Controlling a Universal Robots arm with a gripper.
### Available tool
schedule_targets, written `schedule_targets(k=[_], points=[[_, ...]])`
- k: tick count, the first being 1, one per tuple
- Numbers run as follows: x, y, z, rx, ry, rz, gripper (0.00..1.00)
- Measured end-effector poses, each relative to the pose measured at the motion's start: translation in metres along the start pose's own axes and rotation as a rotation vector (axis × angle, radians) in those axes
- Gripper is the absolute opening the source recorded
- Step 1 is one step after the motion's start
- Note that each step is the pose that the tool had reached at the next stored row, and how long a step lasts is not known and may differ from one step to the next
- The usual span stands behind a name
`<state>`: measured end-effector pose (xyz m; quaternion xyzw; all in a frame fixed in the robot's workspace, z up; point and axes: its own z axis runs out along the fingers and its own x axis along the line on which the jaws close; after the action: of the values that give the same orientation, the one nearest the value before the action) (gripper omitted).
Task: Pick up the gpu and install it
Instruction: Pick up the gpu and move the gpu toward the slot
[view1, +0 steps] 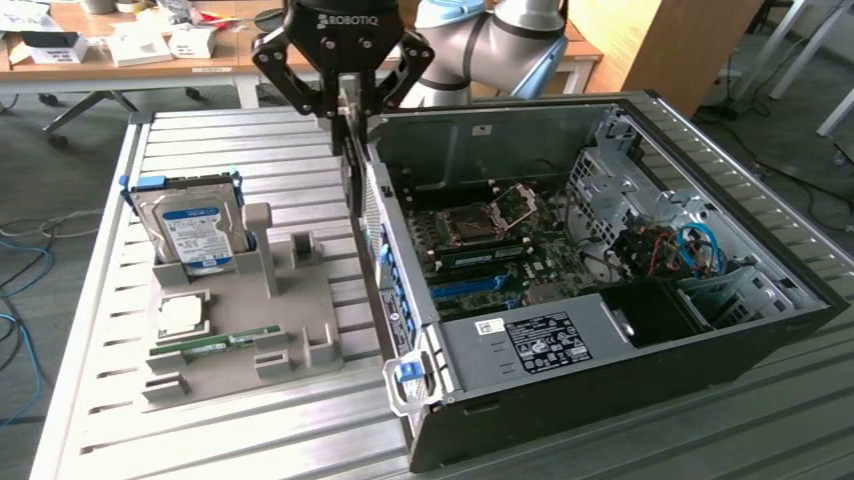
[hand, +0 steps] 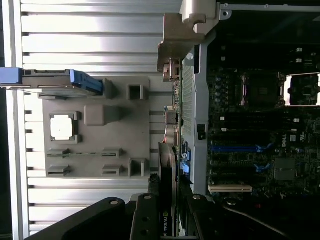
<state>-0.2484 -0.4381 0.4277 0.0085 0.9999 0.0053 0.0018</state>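
Exterior view: gripper (view1: 343, 100) pinches the gpu (view1: 352, 170), a thin dark card hanging edge-on just outside the rear wall of the open black metal case (view1: 601, 410). Pickup done, install not. Wrist view: flat card clamped between black fingers (hand: 145, 220), beside the case's rear panel; blue motherboard slot (hand: 235, 148) looks empty.

Shiny ribbed metal table (view1: 240, 140), matt grey plastic holder (view1: 320, 310), matt dark gpu (hand: 166, 200).
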Motion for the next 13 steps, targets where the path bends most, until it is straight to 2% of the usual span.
schedule_targets(k=[13], points=[[-0.041,0.0007,0.0001,0.0001,0.0001,0.000,0.26]])
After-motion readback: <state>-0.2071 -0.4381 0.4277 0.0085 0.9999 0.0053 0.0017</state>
